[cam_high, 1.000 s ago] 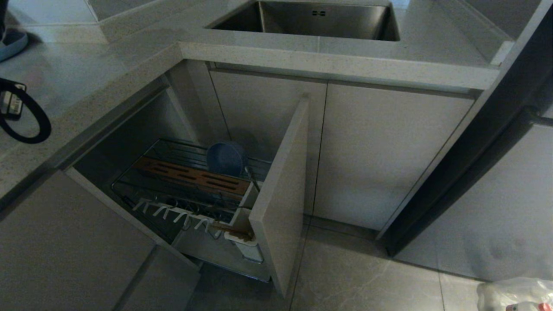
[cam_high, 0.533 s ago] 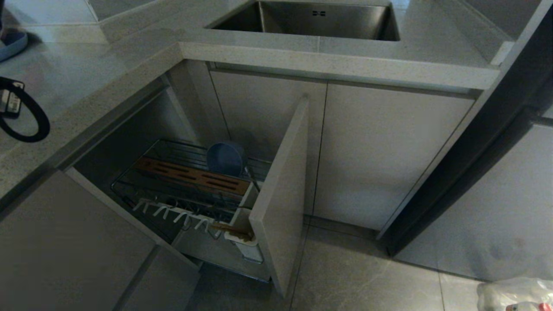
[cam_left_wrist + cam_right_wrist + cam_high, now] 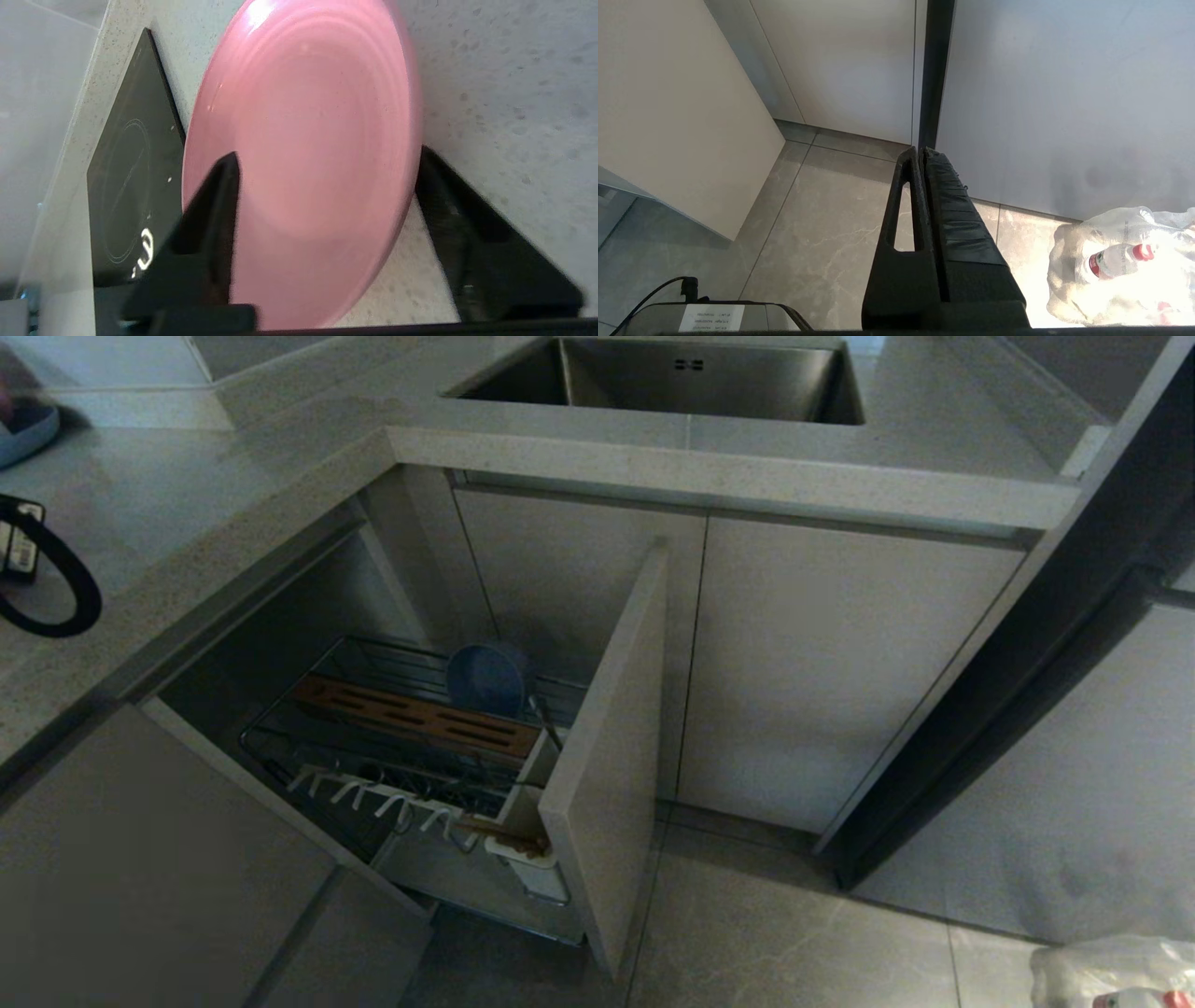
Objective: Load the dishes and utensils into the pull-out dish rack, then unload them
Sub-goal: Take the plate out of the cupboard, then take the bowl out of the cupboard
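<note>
The salmon-pink plate [image 3: 303, 154] lies flat on the speckled counter [image 3: 504, 84], next to a black induction hob [image 3: 131, 186] set into that same surface. The left tool [image 3: 327, 163] hovers just over it with its two dark fingers [image 3: 210, 224] spread wide, one on either side of the plate's rim, and nothing is clamped between them. In the head view this plate and the left tool are out of sight. The pull-out dish rack [image 3: 411, 737] stands drawn out of the lower cabinet at the left of the scene, its beige door front [image 3: 611, 747] standing upright at the rack's right side. Inside the wire basket the blue-grey bowl [image 3: 485, 679] stands on edge at the far side, just behind the slotted wooden strip [image 3: 420, 717]. Nearer the camera runs the row of white pegs [image 3: 373, 795], and at its right end sits the white utensil cup [image 3: 532, 859], with the tan chopsticks [image 3: 499, 833] resting in it and leaning left. I cannot make out the fork. Beyond the rack, the steel sink [image 3: 672, 378] is sunk into the far counter. The right tool [image 3: 924, 154] hangs low over the tiled floor [image 3: 822, 233] with its fingers pressed together and holding nothing, a clear plastic bag of bottles [image 3: 1120, 266] lying on the floor near it.
</note>
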### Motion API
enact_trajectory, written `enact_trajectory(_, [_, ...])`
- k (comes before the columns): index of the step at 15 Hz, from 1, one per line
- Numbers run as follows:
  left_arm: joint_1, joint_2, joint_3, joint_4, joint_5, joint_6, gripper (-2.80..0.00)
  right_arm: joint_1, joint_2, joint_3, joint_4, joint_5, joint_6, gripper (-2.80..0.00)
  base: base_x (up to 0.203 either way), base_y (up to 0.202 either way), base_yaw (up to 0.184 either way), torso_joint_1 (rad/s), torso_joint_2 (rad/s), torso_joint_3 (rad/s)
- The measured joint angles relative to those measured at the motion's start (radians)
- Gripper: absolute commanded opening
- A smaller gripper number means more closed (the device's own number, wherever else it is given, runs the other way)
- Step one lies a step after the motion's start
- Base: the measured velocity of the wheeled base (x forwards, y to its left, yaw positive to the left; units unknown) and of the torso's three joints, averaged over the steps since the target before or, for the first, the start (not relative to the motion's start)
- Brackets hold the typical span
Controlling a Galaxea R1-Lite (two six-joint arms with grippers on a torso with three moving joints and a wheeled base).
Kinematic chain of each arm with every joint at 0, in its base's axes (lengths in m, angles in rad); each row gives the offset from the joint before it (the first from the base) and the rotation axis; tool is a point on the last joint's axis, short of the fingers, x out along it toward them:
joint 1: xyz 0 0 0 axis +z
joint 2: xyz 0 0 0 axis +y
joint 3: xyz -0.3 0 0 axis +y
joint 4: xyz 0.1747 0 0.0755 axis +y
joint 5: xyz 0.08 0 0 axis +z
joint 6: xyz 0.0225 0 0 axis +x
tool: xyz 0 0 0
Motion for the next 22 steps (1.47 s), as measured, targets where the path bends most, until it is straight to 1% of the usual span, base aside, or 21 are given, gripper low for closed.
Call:
enact_trajectory(4, [-0.047,-0.041,0.000,-0.052,-0.015,-0.010,0.00,0.000,0.000,0.000,0.000,0.000,0.000,-2.80,0.000,0.000,0.000,0.000,0.00,0.000])
enact_trajectory(6, [-0.069,-0.064,0.000,-0.106,-0.029,-0.016,0.00,0.000,0.000,0.000,0.000,0.000,0.000,-2.80,0.000,0.000,0.000,0.000,0.00,0.000])
enact_trajectory(10, [-0.119,-0.115,0.000,-0.178,-0.072,-0.080,0.00,0.000,0.000,0.000,0.000,0.000,0.000,-2.80,0.000,0.000,0.000,0.000,0.00,0.000])
enact_trajectory(13, [-0.167,-0.168,0.003,-0.184,-0.105,-0.135,0.00,0.000,0.000,0.000,0.000,0.000,0.000,-2.80,0.000,0.000,0.000,0.000,0.00,0.000])
enact_trajectory(17, [-0.182,-0.249,0.026,-0.180,-0.156,-0.143,0.00,0.000,0.000,0.000,0.000,0.000,0.000,-2.80,0.000,0.000,0.000,0.000,0.00,0.000])
enact_trajectory(18, [-0.183,-0.271,0.038,-0.180,-0.161,-0.144,-2.80,0.000,0.000,0.000,0.000,0.000,0.000,-2.80,0.000,0.000,0.000,0.000,0.00,0.000])
enact_trajectory(22, [-0.183,-0.356,0.082,-0.180,-0.209,-0.142,-2.80,0.000,0.000,0.000,0.000,0.000,0.000,-2.80,0.000,0.000,0.000,0.000,0.00,0.000])
